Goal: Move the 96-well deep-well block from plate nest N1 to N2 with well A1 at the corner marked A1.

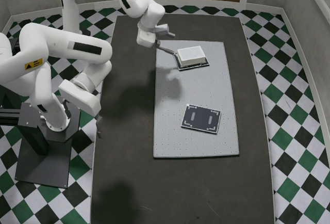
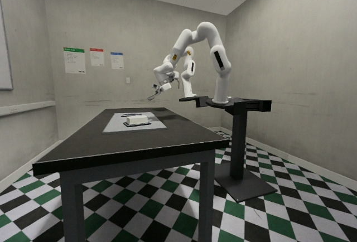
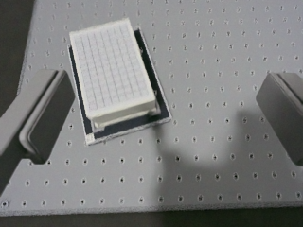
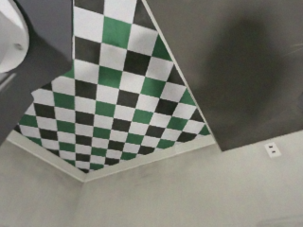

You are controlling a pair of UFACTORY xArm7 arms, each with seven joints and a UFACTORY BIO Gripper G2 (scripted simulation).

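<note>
The white deep-well block (image 1: 191,53) (image 2: 136,120) (image 3: 114,68) sits in the dark nest N1 (image 1: 207,63) (image 3: 124,128) and looks level. Its well A1 cannot be made out. Nest N2 (image 1: 201,119) (image 2: 131,115) is empty, with a pale mark at one corner. My left gripper (image 1: 174,44) (image 2: 152,92) (image 3: 166,111) is partly open and empty, above the board on the arms' side of the block. In the left wrist view the block lies nearer the left finger, below the fingers. My right gripper (image 1: 99,128) is open near the table's arm-side edge; its fingers are outside its own wrist view.
Both nests stand on a pale perforated board (image 1: 167,136) (image 3: 227,180) on the dark table (image 1: 128,146) (image 2: 178,138). The right arm's forearm and hand hang over the table's arm-side edge. Shadows of the arms fall on the table and board.
</note>
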